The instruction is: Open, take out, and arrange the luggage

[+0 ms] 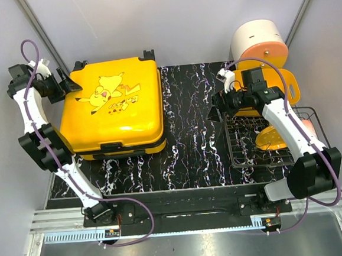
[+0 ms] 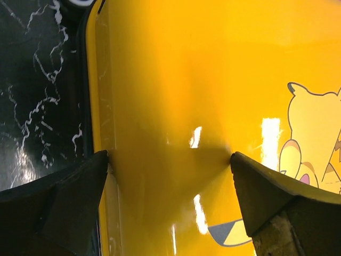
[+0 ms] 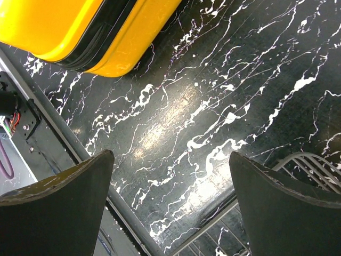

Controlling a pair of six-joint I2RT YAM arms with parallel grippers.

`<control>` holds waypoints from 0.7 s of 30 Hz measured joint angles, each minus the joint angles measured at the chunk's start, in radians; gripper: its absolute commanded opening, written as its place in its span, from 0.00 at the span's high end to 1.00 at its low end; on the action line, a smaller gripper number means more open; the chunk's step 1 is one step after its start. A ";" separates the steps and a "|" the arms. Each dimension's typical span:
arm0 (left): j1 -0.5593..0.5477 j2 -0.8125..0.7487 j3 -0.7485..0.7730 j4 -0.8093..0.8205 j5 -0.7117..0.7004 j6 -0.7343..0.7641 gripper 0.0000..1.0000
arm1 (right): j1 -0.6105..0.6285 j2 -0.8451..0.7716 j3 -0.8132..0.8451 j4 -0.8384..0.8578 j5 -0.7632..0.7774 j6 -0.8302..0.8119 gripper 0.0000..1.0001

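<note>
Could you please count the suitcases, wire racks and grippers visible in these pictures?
suitcase: 1
wire rack: 1
grippers: 2 (left gripper, right gripper)
Total: 4

free: mat strip (image 1: 194, 126) between luggage (image 1: 113, 106) and wire rack (image 1: 244, 155) | blocked: both sides
</note>
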 measured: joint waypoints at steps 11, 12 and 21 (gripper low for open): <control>-0.111 0.020 -0.044 0.171 0.113 -0.001 0.01 | 0.045 -0.045 -0.208 0.177 -0.067 -0.019 0.00; -0.143 0.020 -0.043 0.183 0.103 0.000 0.01 | 0.063 -0.042 -0.212 0.185 -0.066 -0.019 0.01; -0.250 0.087 0.069 0.135 0.134 -0.047 0.01 | 0.301 0.044 -0.214 0.314 -0.021 -0.017 0.07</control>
